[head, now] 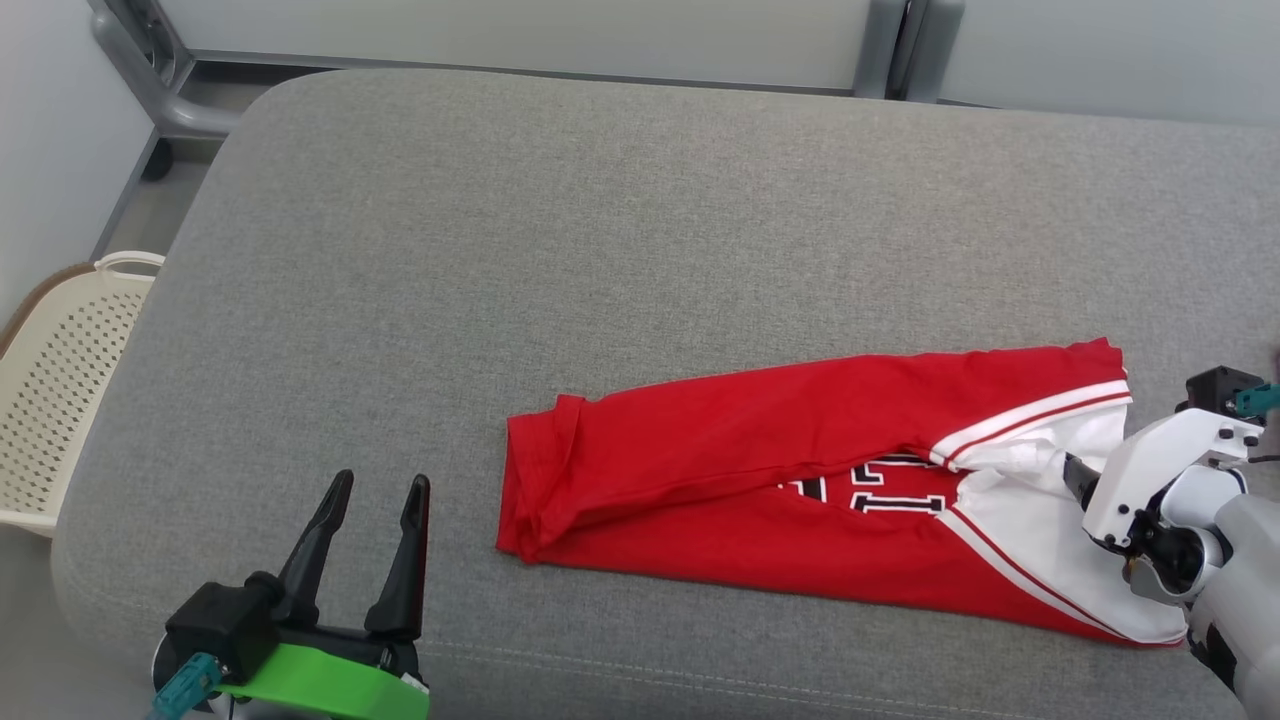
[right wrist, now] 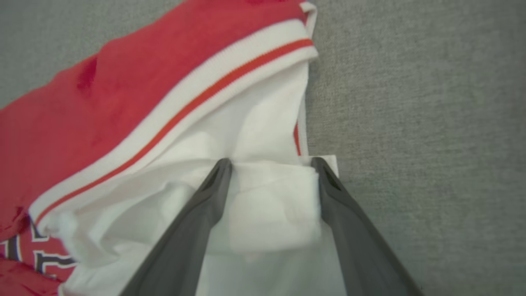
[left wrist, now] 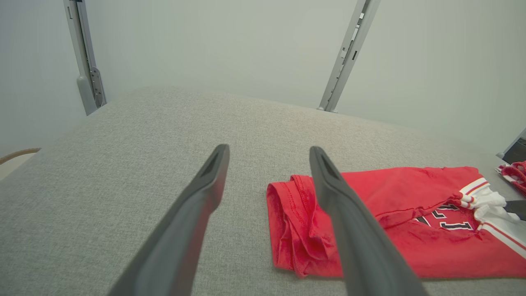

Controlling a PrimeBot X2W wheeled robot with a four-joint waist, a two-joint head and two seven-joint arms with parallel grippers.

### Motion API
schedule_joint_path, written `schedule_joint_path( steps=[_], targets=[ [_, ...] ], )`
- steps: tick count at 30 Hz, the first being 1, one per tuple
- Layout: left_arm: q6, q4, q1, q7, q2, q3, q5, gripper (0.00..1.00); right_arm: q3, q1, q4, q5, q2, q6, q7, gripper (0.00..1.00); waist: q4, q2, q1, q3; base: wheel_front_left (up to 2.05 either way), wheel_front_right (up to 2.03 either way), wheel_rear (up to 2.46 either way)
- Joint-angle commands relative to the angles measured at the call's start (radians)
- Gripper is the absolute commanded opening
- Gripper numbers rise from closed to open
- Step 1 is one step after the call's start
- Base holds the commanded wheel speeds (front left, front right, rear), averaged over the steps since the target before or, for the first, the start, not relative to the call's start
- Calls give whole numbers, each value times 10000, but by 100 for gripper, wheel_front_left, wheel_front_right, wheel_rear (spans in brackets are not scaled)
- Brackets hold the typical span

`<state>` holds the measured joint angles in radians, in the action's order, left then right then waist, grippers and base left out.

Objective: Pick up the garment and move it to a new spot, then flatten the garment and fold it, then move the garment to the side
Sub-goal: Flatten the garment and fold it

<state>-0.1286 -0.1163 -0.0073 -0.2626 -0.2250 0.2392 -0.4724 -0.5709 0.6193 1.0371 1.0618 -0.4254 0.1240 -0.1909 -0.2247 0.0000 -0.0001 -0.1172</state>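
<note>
The garment is a red jersey with a white striped end and dark lettering. It lies folded into a long band on the grey cushion, running from the middle to the right. My left gripper stands open at the lower left, a short way left of the garment's red end, with nothing between its fingers. My right gripper is down on the white end, open. A bunched fold of white cloth sits between its two fingers.
A cream perforated basket stands on the floor past the cushion's left edge. Grey metal frame legs rise behind the far edge. A small red and white bundle shows at the far right of the left wrist view.
</note>
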Motion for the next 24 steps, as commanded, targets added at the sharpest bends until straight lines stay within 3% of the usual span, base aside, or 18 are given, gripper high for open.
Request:
schedule_joint_path(
  steps=[1,2,4,7,18,24],
  targets=[
    [-20,-36,-130,-20,-19,-16,130,100,-258,-234,67,-81,610,120,-253,74,-8,0,1,3,0,0,0],
    [-21,-47,-128,-20,-14,-19,130,100,-298,-216,94,-124,632,120,-237,49,-9,0,1,8,0,0,0],
    [-20,-67,-114,-20,-1,-21,108,100,-374,-202,123,-218,680,120,-229,36,-1,0,1,25,0,0,0],
    [-20,-69,-41,-20,2,-36,69,100,-433,-169,137,-311,613,116,-184,0,43,0,1,75,0,0,0],
    [-3,-15,332,-20,17,-105,-33,100,-221,331,-323,-309,-312,58,-75,0,685,0,1,400,0,0,0],
    [-2,53,474,-20,35,-64,-178,100,-63,430,-1071,-332,-1218,58,-392,0,1260,0,1,608,0,0,0]
  ],
)
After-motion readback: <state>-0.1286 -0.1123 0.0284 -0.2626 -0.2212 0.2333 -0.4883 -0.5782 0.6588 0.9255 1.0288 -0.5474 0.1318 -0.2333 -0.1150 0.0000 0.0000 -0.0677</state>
